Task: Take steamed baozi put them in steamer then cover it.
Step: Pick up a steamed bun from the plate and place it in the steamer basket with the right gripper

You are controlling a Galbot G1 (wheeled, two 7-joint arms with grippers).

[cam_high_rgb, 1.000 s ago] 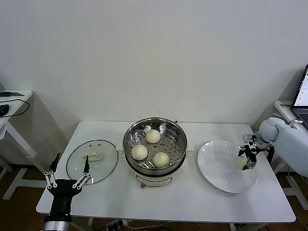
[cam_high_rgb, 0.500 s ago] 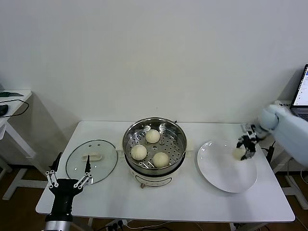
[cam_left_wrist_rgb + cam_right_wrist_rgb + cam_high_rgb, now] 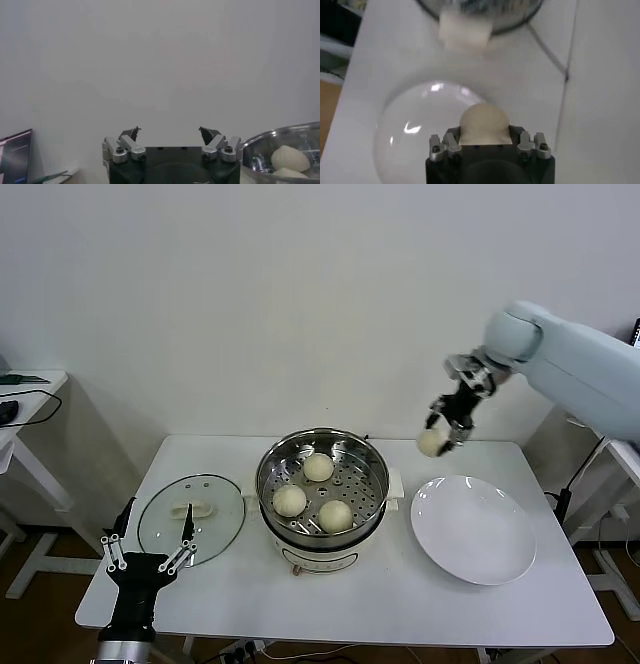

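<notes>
White table (image 3: 380, 604): plate (image 3: 473, 529) beside steamer (image 3: 322, 489), cover (image 3: 191, 518) opposite.

head: my high view, forward and down over the bench (image 3: 400, 604) | left wrist: low, level, facing the wall, close behind my left end effector (image 3: 170, 135) | right wrist: looking straight down on plate (image 3: 400, 130) | shared: steamer (image 3: 322, 484) in all three

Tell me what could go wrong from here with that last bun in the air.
The right tool holds the fourth baozi high above the table, between plate and steamer; a slip would drop it outside. Three buns already sit around the tray's middle, so it may land on one.
</notes>
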